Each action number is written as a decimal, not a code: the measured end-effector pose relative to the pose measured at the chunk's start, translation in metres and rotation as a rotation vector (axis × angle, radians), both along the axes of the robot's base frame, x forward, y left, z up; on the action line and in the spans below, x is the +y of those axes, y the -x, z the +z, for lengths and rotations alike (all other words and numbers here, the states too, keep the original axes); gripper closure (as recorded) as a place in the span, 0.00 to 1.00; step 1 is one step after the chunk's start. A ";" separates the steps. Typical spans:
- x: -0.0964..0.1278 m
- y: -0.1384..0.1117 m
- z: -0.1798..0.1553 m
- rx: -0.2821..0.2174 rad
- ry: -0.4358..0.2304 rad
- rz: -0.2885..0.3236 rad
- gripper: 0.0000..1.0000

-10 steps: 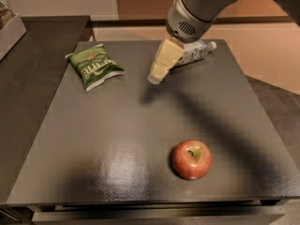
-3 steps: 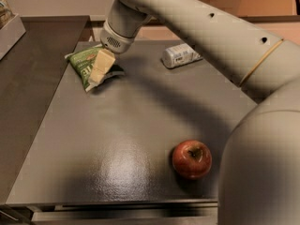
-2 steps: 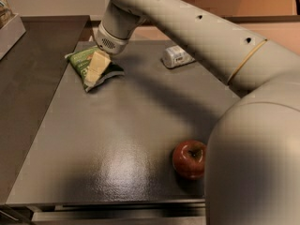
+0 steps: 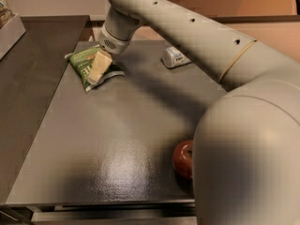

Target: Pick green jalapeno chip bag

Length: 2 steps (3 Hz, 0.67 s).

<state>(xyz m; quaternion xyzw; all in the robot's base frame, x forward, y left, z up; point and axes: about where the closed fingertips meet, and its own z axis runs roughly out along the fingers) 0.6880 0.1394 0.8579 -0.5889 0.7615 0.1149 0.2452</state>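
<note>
Step in hand, as I judge it: closing in for the grasp. The green jalapeno chip bag (image 4: 80,62) lies flat near the far left corner of the dark surface (image 4: 122,125), slightly skewed to the edges. The hand (image 4: 100,67) sits on or just above the bag's right half, tilted down and to the left, with the arm (image 4: 187,27) reaching in from the right. From where I stand I cannot tell whether the hand is released or clenched, or whether it has the bag. The bag does not look lifted.

A clear bottle (image 4: 174,56) lies near the far edge, well apart from the bag and to its right. An apple (image 4: 183,159) sits toward the near right corner, partly hidden behind the arm. Neither is in the way.

To do this well:
- The bag is crinkly and puffy, so it will likely slide or squash. Pinch across a raised fold or a crimped end, not the flat face.
- Come down until just touching. Pressing hard on the surface could skid the bag toward the left edge.
- Close firmly but not so hard that it crushes the bag, then lift straight up and check that the bag comes with it.
- The wrist tilt looks fine. I'd centre the hand a bit more over the bag's middle, since a grab at the right edge may slip.
</note>
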 end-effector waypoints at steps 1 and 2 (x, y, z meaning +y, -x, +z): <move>-0.003 -0.005 -0.005 0.003 0.007 -0.016 0.18; -0.002 -0.005 -0.007 0.005 0.005 -0.012 0.41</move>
